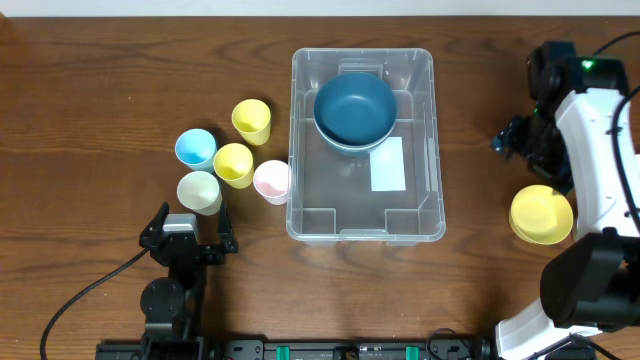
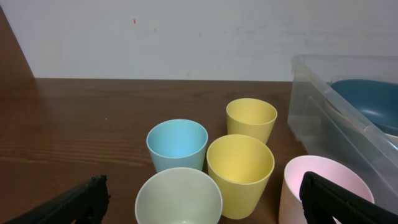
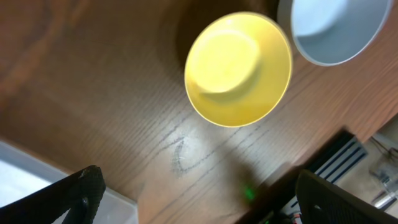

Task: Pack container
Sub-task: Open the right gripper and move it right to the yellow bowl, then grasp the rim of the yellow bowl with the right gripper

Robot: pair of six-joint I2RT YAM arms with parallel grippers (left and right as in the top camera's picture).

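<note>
Container (image 1: 330,195), the big clear bin, sits at the middle of the table (image 1: 100,80), with a dark blue bowl (image 1: 355,108) already in its far half and a white label (image 1: 388,165) showing on its bare base; packing looks barely begun, since most of the pieces are outside it; five cups stand in a cluster just left of the bin: a yellow cup (image 1: 252,120) farthest back, a blue cup (image 1: 196,148), a second yellow cup (image 1: 233,163), a pale cup (image 1: 199,190) and a pink cup (image 1: 271,180), the pink one right against the bin's left wall; the left gripper (image 2: 204,186) hangs near the front of that cluster, jaws spread wide and holding nothing; the right gripper (image 3: 199,186) is likewise wide open and empty, looking down on a yellow bowl (image 3: 238,68) with a white bowl (image 3: 336,25) just beside it, both well right of the bin; the step in hand appears to be choosing the next piece; the next move likely calls for lowering one finger inside a rim and closing on the wall, taking care not to knock the neighbouring cups, then lifting clear of the bin's rim before release.
</note>
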